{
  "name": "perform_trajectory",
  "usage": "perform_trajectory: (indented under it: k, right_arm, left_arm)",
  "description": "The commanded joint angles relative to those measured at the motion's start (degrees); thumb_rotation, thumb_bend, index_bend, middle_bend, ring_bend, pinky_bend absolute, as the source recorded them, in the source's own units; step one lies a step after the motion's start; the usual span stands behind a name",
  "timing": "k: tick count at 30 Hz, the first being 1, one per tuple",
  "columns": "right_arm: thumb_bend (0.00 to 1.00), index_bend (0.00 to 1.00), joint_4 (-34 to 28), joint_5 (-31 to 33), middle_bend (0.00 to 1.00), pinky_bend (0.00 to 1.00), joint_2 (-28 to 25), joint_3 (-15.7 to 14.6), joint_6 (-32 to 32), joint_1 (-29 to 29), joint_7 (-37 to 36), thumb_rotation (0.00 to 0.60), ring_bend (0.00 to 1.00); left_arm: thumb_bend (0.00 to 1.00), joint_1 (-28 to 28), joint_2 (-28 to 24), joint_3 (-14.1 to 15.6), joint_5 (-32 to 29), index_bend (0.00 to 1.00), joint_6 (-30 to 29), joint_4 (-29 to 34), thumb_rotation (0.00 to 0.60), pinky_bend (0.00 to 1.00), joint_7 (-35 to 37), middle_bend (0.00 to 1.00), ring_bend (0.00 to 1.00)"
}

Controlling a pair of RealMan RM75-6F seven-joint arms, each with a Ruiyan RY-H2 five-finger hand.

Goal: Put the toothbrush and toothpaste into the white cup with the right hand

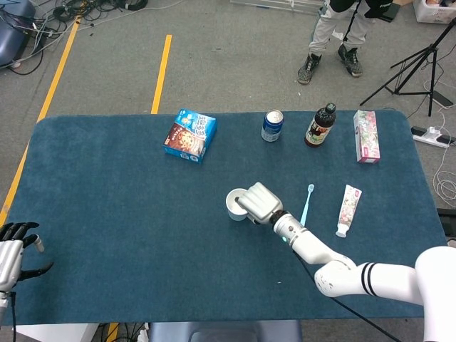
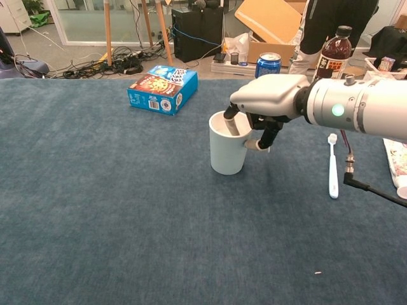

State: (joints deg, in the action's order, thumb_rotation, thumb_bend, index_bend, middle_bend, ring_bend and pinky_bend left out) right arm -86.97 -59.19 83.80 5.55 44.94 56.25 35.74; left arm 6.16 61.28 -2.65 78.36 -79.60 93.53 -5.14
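- The right hand [image 2: 264, 105] grips the white cup [image 2: 227, 152] at its rim: the chest view shows one finger dipped inside the cup and the thumb pressed against its outer wall.
- From the head view the same hand [image 1: 259, 203] hides the cup's right side, so the grip cannot be read there.
- The toothbrush [image 1: 307, 203] lies on the blue bench [image 1: 107, 199] just right of the hand; the toothpaste [image 1: 348, 209] lies further right, apart from it.
- Only the head view shows the left hand [image 1: 13, 249], at the bench's left edge, fingers spread, holding nothing.
- Along the far edge: a snack box [image 1: 189, 135], a can [image 1: 272, 125], a dark bottle [image 1: 320, 125], a pink carton [image 1: 365, 135].
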Motion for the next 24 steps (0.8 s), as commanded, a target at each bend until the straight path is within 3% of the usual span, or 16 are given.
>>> perform_trajectory:
  k: [1,24]
  right_arm:
    - [0.30,0.51,0.2,0.1,1.00,1.00,0.2,-0.2,0.1,0.1,0.1,0.600,1.00]
    - [0.30,0.60,-3.6,-1.0,1.00,1.00,-2.9,-1.9,4.1,-1.0,2.1,0.600,1.00]
  left_arm:
    - [0.00,-0.1,0.0,0.0,0.2,0.58,-0.1,0.0,0.600,0.13,0.2,0.25,0.18]
    - [0.00,0.2,0.3,-0.1,-0.3,0.58,0.5,-0.2,0.600,0.13,-0.8,0.25,0.18]
